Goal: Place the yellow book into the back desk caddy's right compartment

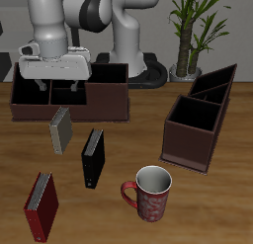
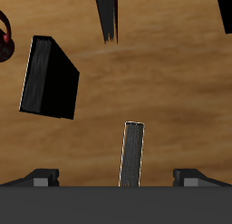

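The yellow book [image 1: 61, 131] stands on edge on the table just in front of the back desk caddy [image 1: 99, 108], a long low maroon box. The caddy's large end section [image 1: 109, 88] looks empty. My gripper [image 1: 57, 92] is open and empty, hanging over the caddy's front wall, above and slightly behind the book. In the wrist view the book [image 2: 133, 153] shows edge-on as a thin grey strip between my open fingertips [image 2: 41, 178], and my gripper [image 2: 118, 180] is not touching it. My gripper hides part of the caddy's other cells.
A black book [image 1: 93, 157] stands beside the yellow one, and shows in the wrist view [image 2: 50, 78]. A red book [image 1: 42, 204] lies near the front edge. A red patterned mug [image 1: 151, 193] and a taller dark caddy [image 1: 203, 118] with slanted partitions stand on the other side.
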